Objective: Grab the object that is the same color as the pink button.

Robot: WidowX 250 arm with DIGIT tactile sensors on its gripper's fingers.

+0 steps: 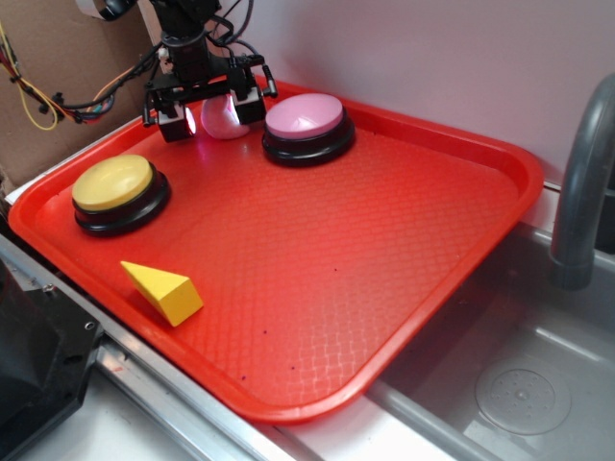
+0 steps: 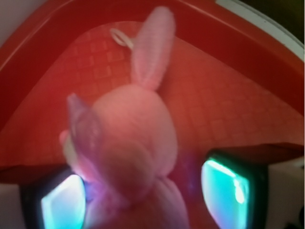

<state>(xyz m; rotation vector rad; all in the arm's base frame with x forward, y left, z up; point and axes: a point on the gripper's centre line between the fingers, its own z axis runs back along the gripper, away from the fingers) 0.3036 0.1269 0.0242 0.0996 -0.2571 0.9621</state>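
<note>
1. The pink plush (image 1: 221, 117) sits at the tray's (image 1: 461, 240) far-left corner, just left of the pink button (image 1: 306, 117).
2. The gripper (image 1: 213, 117) straddles it, jaws wide, not yet pinching.
3. It looks light, soft and squashy; best squeezed across its rounded middle.

Yellow button (image 1: 115, 184), yellow wedge (image 1: 163, 292), red tray (image 1: 384, 250)

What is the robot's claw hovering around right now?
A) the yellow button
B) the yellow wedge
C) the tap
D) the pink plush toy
D: the gripper straddles the pink plush toy at the tray's back corner, beside the pink button.
</note>
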